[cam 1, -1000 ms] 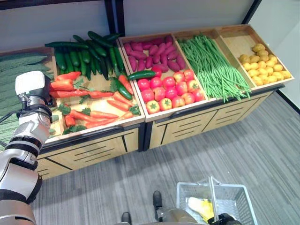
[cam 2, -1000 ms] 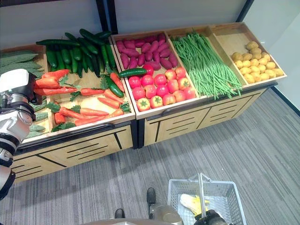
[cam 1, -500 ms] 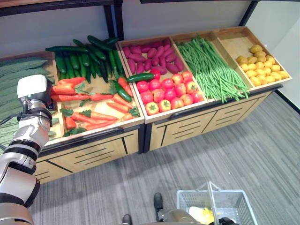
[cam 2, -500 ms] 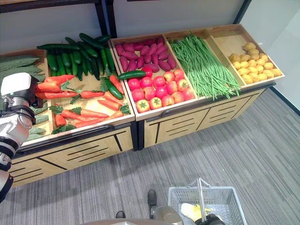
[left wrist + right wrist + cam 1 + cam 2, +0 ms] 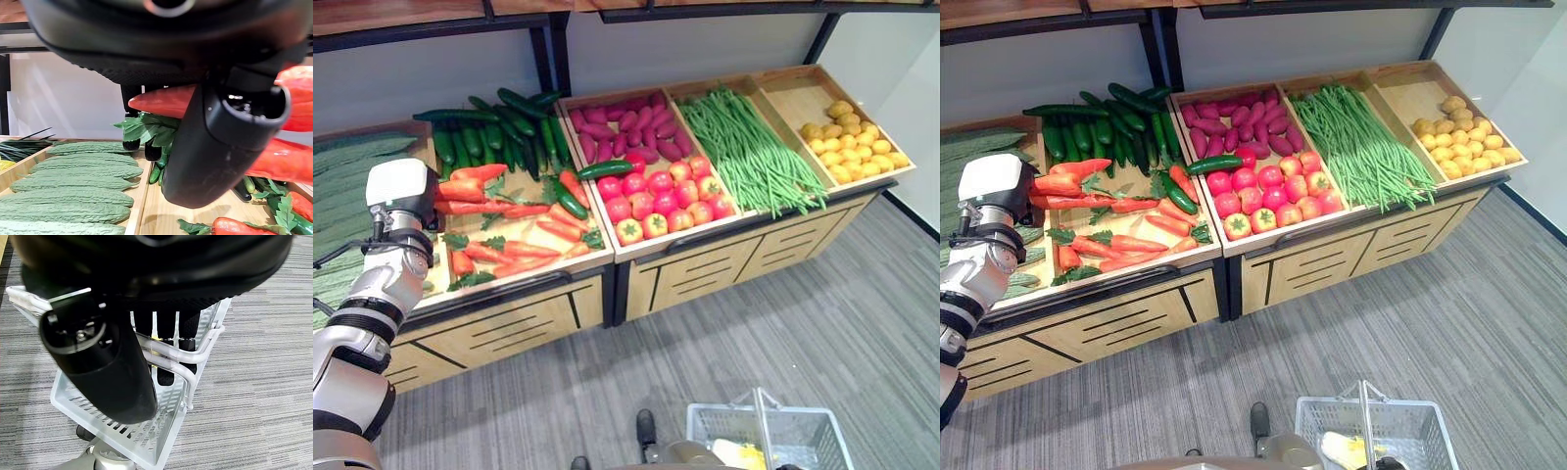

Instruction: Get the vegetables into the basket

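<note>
My left hand (image 5: 220,142) reaches into the carrot bin (image 5: 524,269) of the wooden produce stand. Its thumb and fingers are curled round a red-orange carrot (image 5: 156,100) with green leaves, among the upper carrots (image 5: 460,188) of the bin. Low at my right side, my right hand (image 5: 98,367) is shut on the wire handle (image 5: 205,350) of a pale grey plastic basket (image 5: 832,436). A yellow item (image 5: 739,455) lies in the basket.
Along the stand lie bitter gourds (image 5: 342,186), cucumbers (image 5: 489,132), purple sweet potatoes (image 5: 626,122), tomatoes (image 5: 666,196), green beans (image 5: 744,152) and small yellow produce (image 5: 857,147). A dark shelf (image 5: 548,15) runs above the bins. Grey floor (image 5: 803,333) lies in front.
The camera has tilted up, so the stand and basket sit lower in the picture. My left wrist has edged right, further over the carrots. The right hand keeps the basket handle.
</note>
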You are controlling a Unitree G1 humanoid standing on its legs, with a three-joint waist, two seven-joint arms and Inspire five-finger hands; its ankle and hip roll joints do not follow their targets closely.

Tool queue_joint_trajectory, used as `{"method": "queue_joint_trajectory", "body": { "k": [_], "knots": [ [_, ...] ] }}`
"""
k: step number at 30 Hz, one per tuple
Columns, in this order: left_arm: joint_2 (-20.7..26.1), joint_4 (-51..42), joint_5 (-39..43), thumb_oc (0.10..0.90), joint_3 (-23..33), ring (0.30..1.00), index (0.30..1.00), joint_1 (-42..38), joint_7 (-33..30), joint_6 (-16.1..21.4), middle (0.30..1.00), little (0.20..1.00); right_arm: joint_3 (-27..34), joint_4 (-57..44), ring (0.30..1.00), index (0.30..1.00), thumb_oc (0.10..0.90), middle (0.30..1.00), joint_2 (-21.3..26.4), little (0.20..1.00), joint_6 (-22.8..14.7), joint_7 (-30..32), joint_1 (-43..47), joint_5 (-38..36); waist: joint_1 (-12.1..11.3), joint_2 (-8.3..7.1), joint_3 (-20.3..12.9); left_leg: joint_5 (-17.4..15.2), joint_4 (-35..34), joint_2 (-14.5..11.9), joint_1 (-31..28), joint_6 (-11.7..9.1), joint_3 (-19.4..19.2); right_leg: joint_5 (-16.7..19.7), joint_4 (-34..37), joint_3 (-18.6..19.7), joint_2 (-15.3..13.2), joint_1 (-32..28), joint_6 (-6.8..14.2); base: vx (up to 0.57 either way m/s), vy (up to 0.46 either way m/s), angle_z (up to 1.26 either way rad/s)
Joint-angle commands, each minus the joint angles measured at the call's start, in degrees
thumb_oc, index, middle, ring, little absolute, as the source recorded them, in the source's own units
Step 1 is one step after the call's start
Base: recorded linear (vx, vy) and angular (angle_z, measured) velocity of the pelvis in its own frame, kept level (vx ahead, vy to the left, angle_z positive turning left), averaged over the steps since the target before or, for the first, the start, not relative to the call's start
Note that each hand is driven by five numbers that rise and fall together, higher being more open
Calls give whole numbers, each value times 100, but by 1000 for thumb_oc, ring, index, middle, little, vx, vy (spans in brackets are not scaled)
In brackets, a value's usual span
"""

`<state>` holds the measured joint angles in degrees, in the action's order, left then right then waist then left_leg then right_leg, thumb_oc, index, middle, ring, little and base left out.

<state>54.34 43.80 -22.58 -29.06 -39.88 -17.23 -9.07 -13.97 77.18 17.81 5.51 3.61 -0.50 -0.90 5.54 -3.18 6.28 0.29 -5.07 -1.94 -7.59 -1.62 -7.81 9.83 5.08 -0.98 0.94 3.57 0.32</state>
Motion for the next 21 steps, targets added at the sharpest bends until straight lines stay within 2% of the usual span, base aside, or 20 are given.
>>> {"method": "queue_joint_trajectory", "body": {
  "k": [1, 13, 17, 21],
  "knots": [
    [313, -207, -377, 400, 484, 300, 300, -537, -278, -1, 300, 300, -7, 269, 300, 300, 400, 300, 316, 300, 2, -12, 17, -30, 92, 209, -243, -221, 7, -32, 26, -248, 44, -729, -8, -52, -647, -708, 884, 9, 31, -1],
    [259, -361, -767, 400, 204, 300, 300, -760, -240, -29, 300, 300, 187, 287, 300, 300, 400, 300, 467, 300, -8, 117, 59, -23, 260, 182, -215, -305, 91, 62, -179, -102, -230, -708, -148, 217, -753, -737, 946, 6, 36, -4],
    [178, -528, -750, 400, 240, 300, 300, -799, -261, -8, 300, 300, 266, 282, 300, 300, 400, 300, 484, 300, 15, 148, 52, -22, 349, 156, -209, -390, 204, 112, -191, -45, -544, -604, -179, 553, -771, -601, 1018, -32, 48, -30],
    [0, -586, -750, 400, 107, 300, 300, -943, -257, 69, 300, 300, 425, 278, 300, 300, 400, 300, 472, 300, 18, 170, 13, -206, 560, 176, -180, -462, 273, 155, -223, -6, -944, -489, -224, 974, -756, -347, 1107, -57, 73, -59]
  ]
}}
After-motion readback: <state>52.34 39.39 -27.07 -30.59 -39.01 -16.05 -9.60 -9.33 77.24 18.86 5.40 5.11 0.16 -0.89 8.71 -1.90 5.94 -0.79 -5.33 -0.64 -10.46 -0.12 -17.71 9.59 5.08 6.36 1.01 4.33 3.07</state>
